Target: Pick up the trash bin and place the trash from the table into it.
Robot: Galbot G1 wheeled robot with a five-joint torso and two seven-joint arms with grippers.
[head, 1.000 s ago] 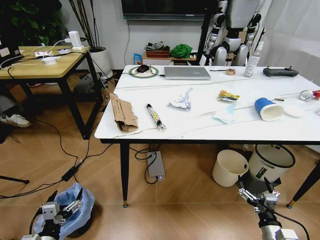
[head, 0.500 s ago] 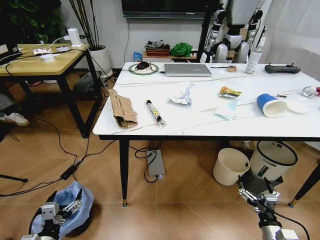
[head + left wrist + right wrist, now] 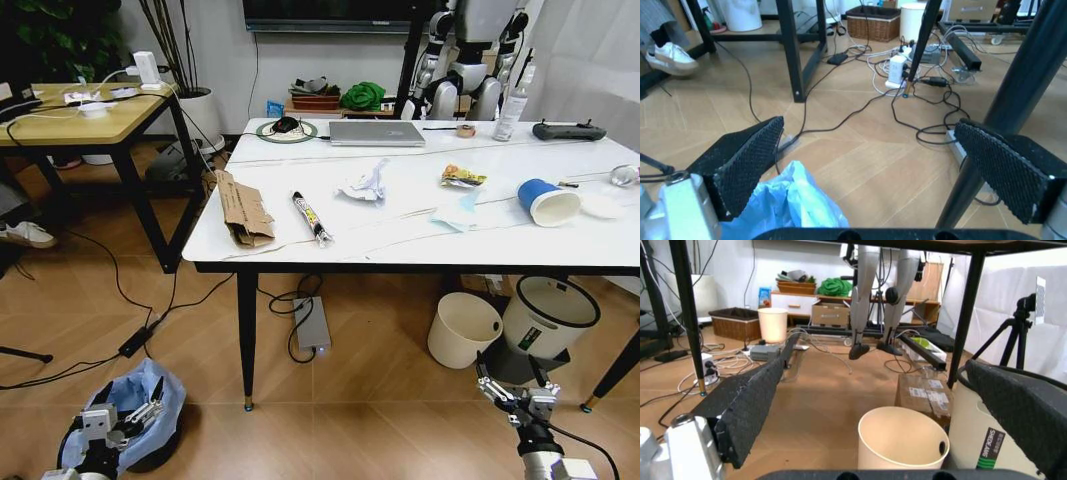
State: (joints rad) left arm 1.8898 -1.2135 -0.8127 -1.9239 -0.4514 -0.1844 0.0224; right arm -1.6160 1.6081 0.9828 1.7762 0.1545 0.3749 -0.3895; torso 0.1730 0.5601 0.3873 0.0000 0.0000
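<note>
The trash bin (image 3: 140,425) stands on the floor at the lower left, dark, with a crinkly light-blue bag (image 3: 795,204) puffing over its rim. My left gripper (image 3: 130,394) hovers over its near rim, open, its fingers on either side of the bag's edge without clamping it. The trash lies on the white table (image 3: 400,245): torn cardboard (image 3: 243,210), a thin wrapper (image 3: 310,220), crumpled paper (image 3: 365,185), a yellow snack wrapper (image 3: 460,178), a clear packet (image 3: 455,214), a blue cup (image 3: 547,202), a white lid (image 3: 600,207). My right gripper (image 3: 510,372) is open low at the right, holding nothing.
A cream bucket (image 3: 464,330) and a white-and-grey bin (image 3: 550,315) stand under the table just beyond the right gripper. A black table leg (image 3: 247,340), a power strip (image 3: 312,328) and cables lie between the arms. A wooden desk (image 3: 80,118) stands at the left, a laptop (image 3: 375,133) at the table's back.
The whole picture has shifted a little, so the camera has moved. Both grippers stay open in the same places, and the bin stays under the left one.
</note>
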